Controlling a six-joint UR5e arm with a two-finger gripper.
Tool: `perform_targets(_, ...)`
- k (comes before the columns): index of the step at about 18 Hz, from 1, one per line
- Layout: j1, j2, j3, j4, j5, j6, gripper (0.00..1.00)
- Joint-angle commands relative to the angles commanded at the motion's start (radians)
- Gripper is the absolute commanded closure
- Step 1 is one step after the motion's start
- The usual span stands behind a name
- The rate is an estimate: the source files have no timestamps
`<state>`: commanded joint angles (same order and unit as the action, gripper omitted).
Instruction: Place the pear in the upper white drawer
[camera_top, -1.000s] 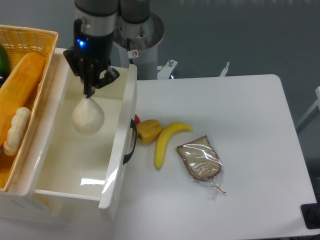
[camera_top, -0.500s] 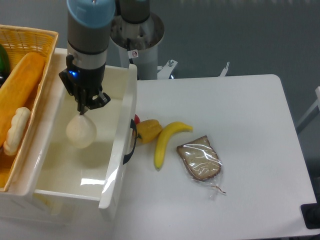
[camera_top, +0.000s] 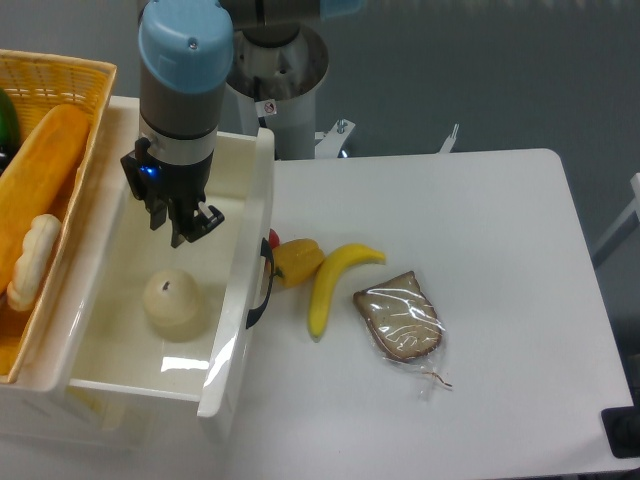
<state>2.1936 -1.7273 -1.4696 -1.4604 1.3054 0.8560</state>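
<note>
Camera view: pear (camera_top: 173, 305) upright on floor of upper white drawer (camera_top: 252, 215), stem up, directly below and apart from gripper (camera_top: 184, 225), fingers parted and holding nothing, placement apparently done, retreat straight up clear of fruit likely next.

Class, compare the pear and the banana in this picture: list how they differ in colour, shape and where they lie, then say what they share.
Colour: the pear is pale cream-white, the banana bright yellow.
Shape: the pear is roundish with a small dark stem, the banana long and curved.
Place: the pear sits inside the upper white drawer, below the gripper; the banana lies on the table outside it, beside a yellow pepper.
Shared: both are fruit, and nothing grips either.
</note>
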Motion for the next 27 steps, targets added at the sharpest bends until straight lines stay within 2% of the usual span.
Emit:
perform_targets(1, 0.002, 0.003, 0.002, 0.009, -0.002, 0.0, 0.19)
perform_targets(2, 0.008, 0.005, 0.002, 0.034, -0.002, -0.003, 0.0)
perform_targets(7, 0.067, 0.054, 0.002, 0.057, -0.002, -0.002, 0.0)
perform_targets(11, 0.138, 0.063, -0.002, 0.057, -0.003, -0.012, 0.0)
perform_targets(19, 0.389, 0.066, -0.003, 0.069, -0.002, 0.002, 0.0)
perform_targets(21, 0.437, 0.054, -0.002, 0.075, 0.002, 0.038, 0.0)
perform_targets(23, 0.482, 0.0, -0.002, 0.075, 0.017, 0.136, 0.0)
perform_targets(25, 0.517, -0.027, -0.002, 0.077, 0.053, 0.217, 0.0)
perform_targets(27, 0.532, -0.081, 0.008, 0.077, 0.103, 0.28, 0.0)
